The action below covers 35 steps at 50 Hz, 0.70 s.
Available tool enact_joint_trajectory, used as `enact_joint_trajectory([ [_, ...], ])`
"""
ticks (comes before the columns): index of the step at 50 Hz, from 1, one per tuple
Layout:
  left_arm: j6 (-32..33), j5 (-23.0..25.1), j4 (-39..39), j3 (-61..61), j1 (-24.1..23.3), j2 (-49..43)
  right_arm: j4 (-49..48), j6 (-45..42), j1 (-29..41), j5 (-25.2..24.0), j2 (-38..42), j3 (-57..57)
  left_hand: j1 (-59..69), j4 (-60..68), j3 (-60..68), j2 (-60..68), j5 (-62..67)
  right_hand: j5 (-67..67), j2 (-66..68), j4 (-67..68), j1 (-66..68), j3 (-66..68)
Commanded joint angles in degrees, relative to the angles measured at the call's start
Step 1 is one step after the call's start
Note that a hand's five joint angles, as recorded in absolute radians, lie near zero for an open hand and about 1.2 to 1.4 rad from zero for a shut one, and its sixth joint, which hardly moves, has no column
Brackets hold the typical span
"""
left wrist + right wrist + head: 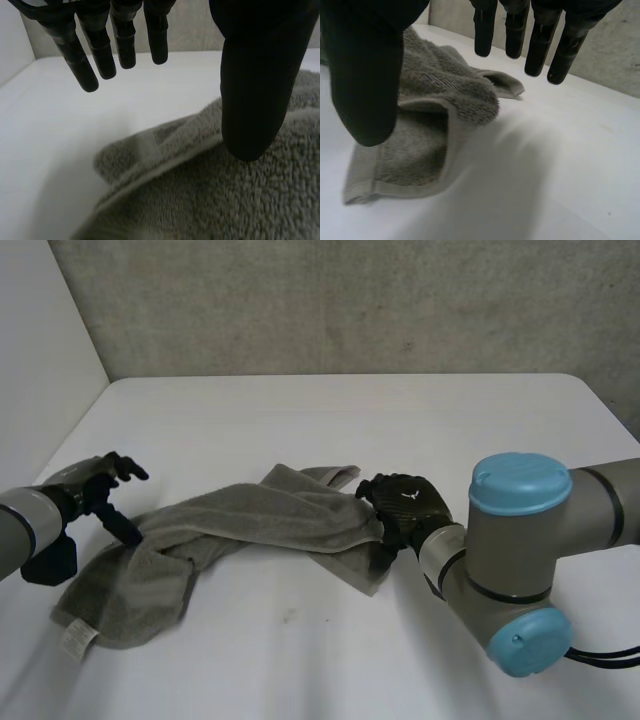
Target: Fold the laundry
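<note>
A grey towel (260, 520) lies bunched in a long strip across the white table (350, 410), from the front left towards the middle. My left hand (100, 485) is at the towel's left part, open, its fingers (90, 55) straight over bare table and its thumb (255, 90) touching the towel (225, 200) near a folded edge. My right hand (410, 502) is at the towel's right end, open. Its thumb (365, 75) hangs over the towel (420, 145) and its fingers (540, 45) point past a folded corner.
A white label (75, 640) sits at the towel's front left corner. My right arm's wrist (520, 560) stands over the table's front right. A grey wall (350, 300) rises behind the table's far edge, and a white wall (40, 340) runs along the left.
</note>
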Motion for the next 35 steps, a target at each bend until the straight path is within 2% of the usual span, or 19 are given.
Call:
enact_joint_trajectory([
  [1,0.0,0.3,0.0,-2.5,0.7,0.0,-4.4,-0.3,0.2,2.3,2.8,-1.1,3.1,3.1,3.1,3.0,3.0,13.0,13.1,13.0,15.7,12.9],
  [7,0.0,0.2,0.1,-3.8,0.7,0.1,-5.9,-0.2,0.5,2.5,5.3,-2.9,3.3,3.3,3.3,3.2,3.2,20.2,20.3,20.2,23.0,20.1],
  [16,0.4,0.2,0.1,-4.5,0.6,0.5,-6.0,-0.2,0.5,2.6,7.9,-4.5,4.5,4.4,4.4,4.4,4.3,20.7,20.8,20.7,23.5,20.6],
  [22,4.1,-0.2,0.1,-5.0,1.4,0.6,-6.0,-0.1,0.6,2.5,8.0,-4.6,4.6,4.6,4.6,4.6,4.5,21.1,21.2,21.1,23.8,21.0],
  [24,6.6,-0.2,0.1,-6.0,3.0,0.6,-6.1,-0.1,0.6,2.4,8.0,-4.7,4.6,4.6,4.6,4.6,4.5,30.3,30.4,30.3,33.0,30.2],
  [25,6.6,-0.2,0.1,-6.0,3.0,0.6,-6.1,-0.1,0.6,2.4,8.0,-4.7,4.6,4.6,4.6,4.6,4.5,30.3,30.4,30.3,33.1,30.2],
  [27,7.5,-0.3,0.0,-6.3,3.6,0.7,-6.2,0.0,0.6,2.4,8.0,-4.9,4.6,4.6,4.6,4.6,4.5,51.9,52.0,51.9,54.6,51.8],
  [28,8.0,-0.3,-0.1,-6.7,3.8,0.8,-6.2,0.0,0.6,2.4,8.0,-4.9,4.6,4.6,4.6,4.6,4.5,52.0,52.1,52.0,54.8,51.9],
  [29,8.4,-0.2,-0.2,-6.9,4.0,1.1,-6.2,0.1,0.6,2.4,8.1,-5.1,4.8,4.8,4.8,4.7,4.7,61.9,62.0,62.0,64.7,61.9],
  [35,8.4,0.2,-1.9,-8.0,4.4,3.6,-6.1,0.2,0.5,2.5,6.4,-5.1,4.8,4.8,4.8,4.7,4.7,62.0,62.1,62.1,64.8,62.0],
])
